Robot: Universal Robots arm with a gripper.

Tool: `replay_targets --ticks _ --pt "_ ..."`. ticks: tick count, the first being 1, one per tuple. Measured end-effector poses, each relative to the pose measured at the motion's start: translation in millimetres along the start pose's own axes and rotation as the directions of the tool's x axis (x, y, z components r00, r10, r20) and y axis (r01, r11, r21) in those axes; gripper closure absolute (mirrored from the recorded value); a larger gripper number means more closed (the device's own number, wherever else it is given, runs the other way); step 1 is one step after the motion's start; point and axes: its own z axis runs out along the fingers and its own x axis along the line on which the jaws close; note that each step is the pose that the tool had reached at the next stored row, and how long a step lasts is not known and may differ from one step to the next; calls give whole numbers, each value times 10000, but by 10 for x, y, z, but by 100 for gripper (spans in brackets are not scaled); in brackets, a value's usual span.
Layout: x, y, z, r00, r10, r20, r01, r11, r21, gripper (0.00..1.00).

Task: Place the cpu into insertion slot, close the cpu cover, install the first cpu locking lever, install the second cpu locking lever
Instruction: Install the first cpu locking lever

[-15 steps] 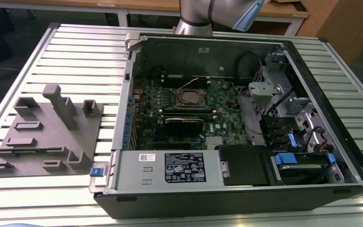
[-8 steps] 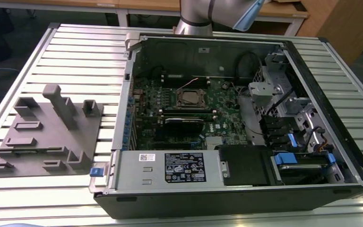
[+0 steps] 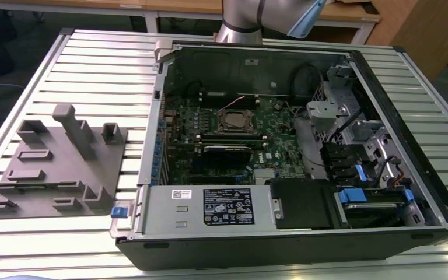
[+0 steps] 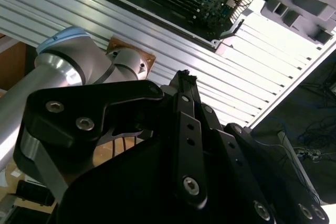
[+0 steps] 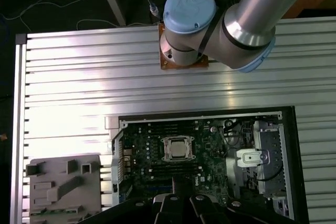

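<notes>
- One gripper (image 4: 185,76) hangs high above the open computer case (image 3: 286,248), drawn narrow, its jaws together with nothing between them. In the first wrist view it (image 5: 181,186) sits over the case's edge.
- One silver robot arm (image 3: 244,20) rises from the slatted metal table (image 3: 91,64) just beyond the case's far wall. Its base sits on a small orange plate (image 5: 184,64) near that wall.
- Inside the case, the cpu (image 5: 178,148) lies in the insertion slot (image 5: 164,149), about midway across the green motherboard (image 3: 275,125). Its dull silver top faces up in the exterior view (image 3: 235,121).
- One silvery frame, the cpu cover (image 5: 178,139), rings the chip and appears to lie flat. Whether it is clamped down cannot be told, and the locking levers are too small to make out.
- At the case's near wall sits a grey power supply (image 3: 208,207) with a printed label. Beside it, toward the exterior view's right, are black drive bays with blue tabs (image 3: 350,195).
- Outside the case, on the exterior view's left, a grey moulded fixture block (image 3: 53,163) rests on the table, close to the case but apart from it.
</notes>
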Motion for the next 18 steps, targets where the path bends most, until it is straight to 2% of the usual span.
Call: replay_targets --ticks 8,18 --pt "-1 0 10 10000 -1 -1 1 10000 2 89" --pt "0 -42 187 10000 0 -1 0 10000 -1 89"
